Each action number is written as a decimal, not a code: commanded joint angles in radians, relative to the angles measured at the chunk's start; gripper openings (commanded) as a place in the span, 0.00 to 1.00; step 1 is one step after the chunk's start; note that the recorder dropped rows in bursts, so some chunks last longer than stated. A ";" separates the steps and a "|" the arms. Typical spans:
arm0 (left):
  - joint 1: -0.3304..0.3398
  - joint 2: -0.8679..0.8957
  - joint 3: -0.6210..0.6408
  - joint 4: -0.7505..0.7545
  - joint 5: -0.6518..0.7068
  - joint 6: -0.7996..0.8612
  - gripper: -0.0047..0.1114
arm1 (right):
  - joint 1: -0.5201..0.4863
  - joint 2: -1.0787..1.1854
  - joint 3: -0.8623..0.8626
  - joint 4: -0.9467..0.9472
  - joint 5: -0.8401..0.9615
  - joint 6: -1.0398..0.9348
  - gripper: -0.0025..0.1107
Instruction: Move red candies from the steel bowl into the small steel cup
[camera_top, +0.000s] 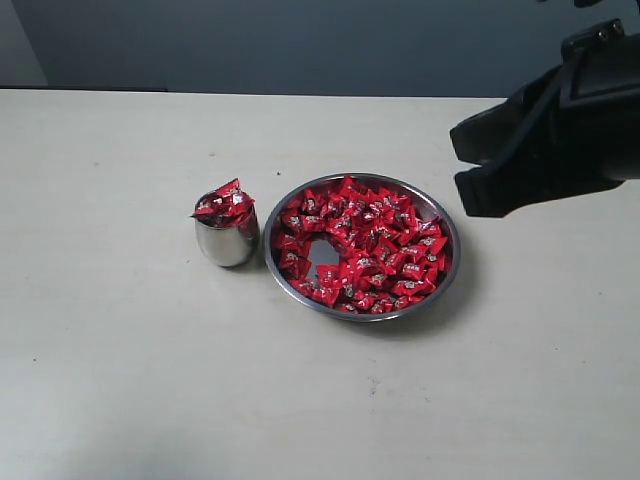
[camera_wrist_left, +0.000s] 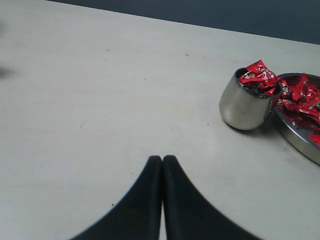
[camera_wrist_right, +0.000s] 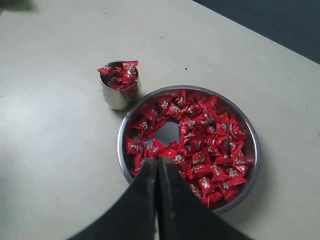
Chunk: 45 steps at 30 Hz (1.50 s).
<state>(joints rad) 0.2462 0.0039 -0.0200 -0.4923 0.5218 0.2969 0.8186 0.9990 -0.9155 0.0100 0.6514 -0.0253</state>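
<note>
Red candies: a loose layer in the steel bowl, with one bare patch of steel on the side toward the cup; some more are heaped in the small steel cup, higher than its rim
Bowl and cup: around the middle of the counter, well apart from its far edge; the cup stands upright just beside the bowl, on the side of the left edge, and I cannot tell if they touch
Right gripper: high up, off to the right of the bowl, fingers pressed together, holding nothing
Left gripper: well above bare counter, apart from the cup, also closed and empty
How the candies handle: probably very light, with a smooth foil wrapper that slips and crackles; the pile moves easily when it is pushed
Where to take hold: across the thick middle of one candy on the top, not at the pinched ends, which will likely bend and slide out
Risk: the cup looks full, so a new candy can roll down, and the light cup can tip if it is bumped
</note>
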 joint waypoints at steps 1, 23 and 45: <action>0.002 -0.004 0.002 -0.001 0.000 -0.002 0.04 | -0.021 -0.011 0.003 -0.002 -0.012 -0.001 0.01; 0.002 -0.004 0.002 -0.001 0.000 -0.002 0.04 | -0.623 -0.288 0.284 0.053 -0.196 -0.001 0.01; 0.002 -0.004 0.002 -0.001 -0.002 -0.002 0.04 | -0.749 -0.999 0.915 0.043 -0.415 -0.001 0.01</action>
<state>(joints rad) 0.2462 0.0039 -0.0200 -0.4923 0.5218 0.2969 0.0762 0.0398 -0.0281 0.0588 0.2495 -0.0253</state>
